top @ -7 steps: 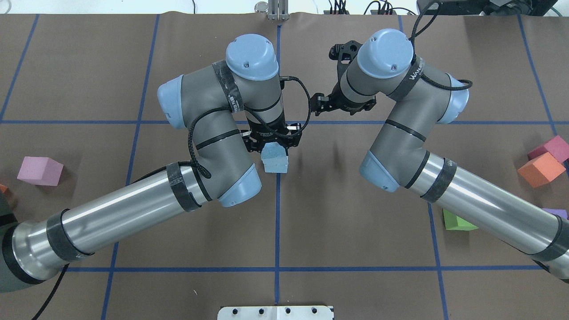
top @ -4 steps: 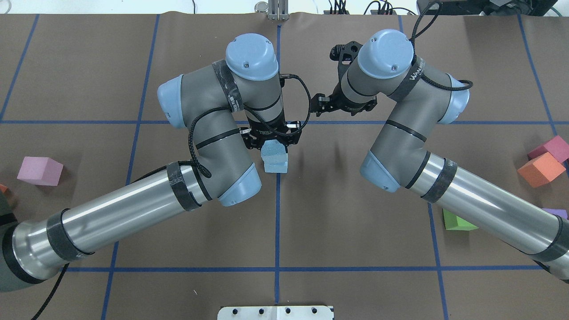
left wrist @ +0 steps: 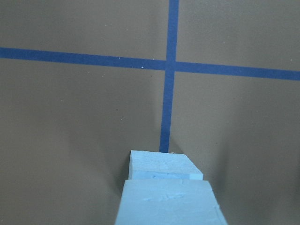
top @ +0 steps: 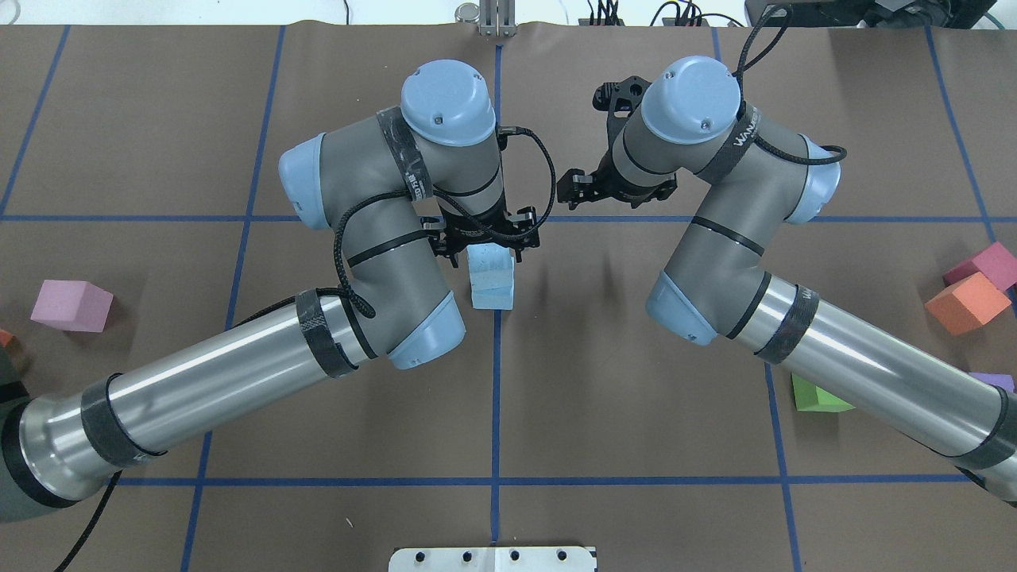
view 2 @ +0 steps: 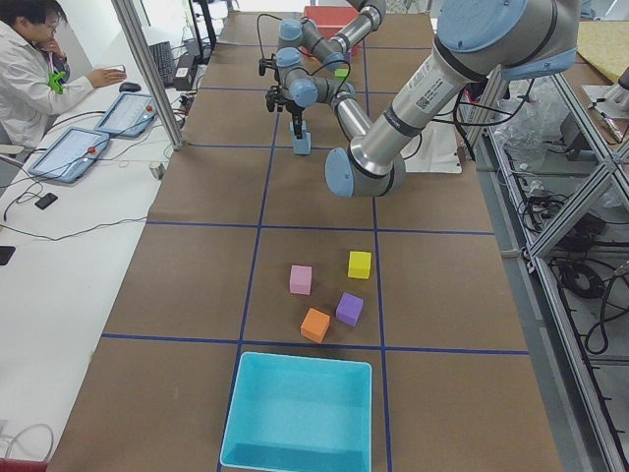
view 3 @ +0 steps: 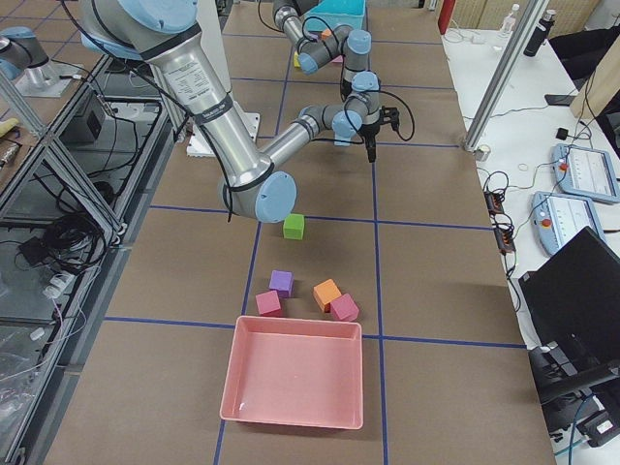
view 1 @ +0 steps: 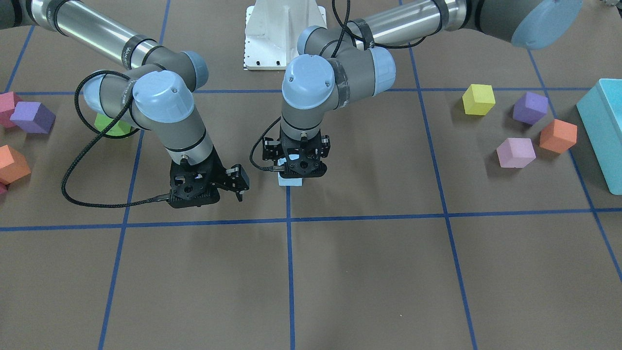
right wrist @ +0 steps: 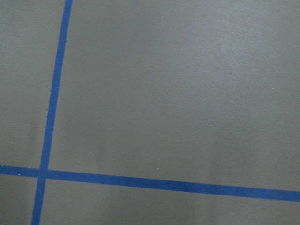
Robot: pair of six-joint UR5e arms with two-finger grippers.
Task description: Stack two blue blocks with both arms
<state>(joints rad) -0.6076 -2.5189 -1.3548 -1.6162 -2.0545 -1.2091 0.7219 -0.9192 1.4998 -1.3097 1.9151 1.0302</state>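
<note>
Left gripper (top: pixel 486 242) prob spread, hovering just over blue blocks (top: pixel 493 286), stacked right by tape cross (left wrist: pixel 167 65); upper one sits offset; risk: finger clips it on retreat & stack topples.

We see a table (top: pixel 620 381) under brown paper, ruled into squares by blue tape (top: pixel 495 397). At its middle, on the centre line, a blue block (top: pixel 493 297) sits on the paper and carries a second. On the left lie a yellow cube (view 1: pixel 478 99), a purple cube (view 1: pixel 530 108), an orange cube (view 1: pixel 558 136) and a pink cube (view 1: pixel 516 152), with a turquoise box (view 1: pixel 602 126) farther left. On the right a green cube (view 3: pixel 294 227) lies alone. Farther right, a second purple cube (view 3: pixel 281 283), a second orange cube (view 3: pixel 327 294), a magenta cube (view 3: pixel 267 303) and a rose cube (view 3: pixel 344 308) lie beside a pink tray (view 3: pixel 295 373).
</note>
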